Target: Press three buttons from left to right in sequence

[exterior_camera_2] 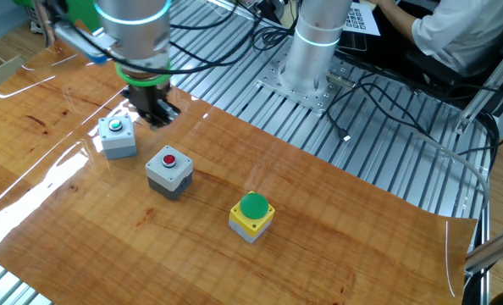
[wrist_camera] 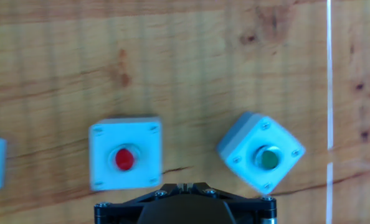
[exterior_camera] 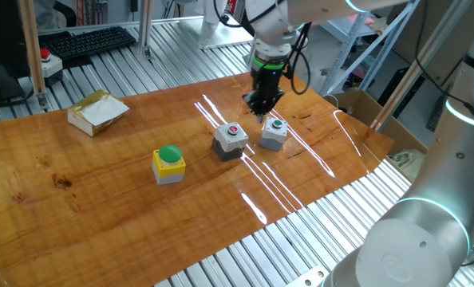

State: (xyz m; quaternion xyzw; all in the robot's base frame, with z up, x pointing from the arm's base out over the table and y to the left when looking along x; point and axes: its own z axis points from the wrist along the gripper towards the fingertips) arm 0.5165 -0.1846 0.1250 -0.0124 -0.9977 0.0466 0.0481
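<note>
One fixed view: high up past one long table point(exterior_camera: 77, 191) edge, looking down and across. The other fixed view: high up past the opposite long edge, looking back. Hand view: very near, straight down on the wood. Shared by all three: red button box point(exterior_camera: 230, 140) point(exterior_camera_2: 168, 170) point(wrist_camera: 125, 155) and green button box point(exterior_camera: 274, 134) point(exterior_camera_2: 117, 136) point(wrist_camera: 261, 152).

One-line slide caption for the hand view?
Hand view: gripper above the wooden table, red-button box left, green-button box rotated at right.
</note>
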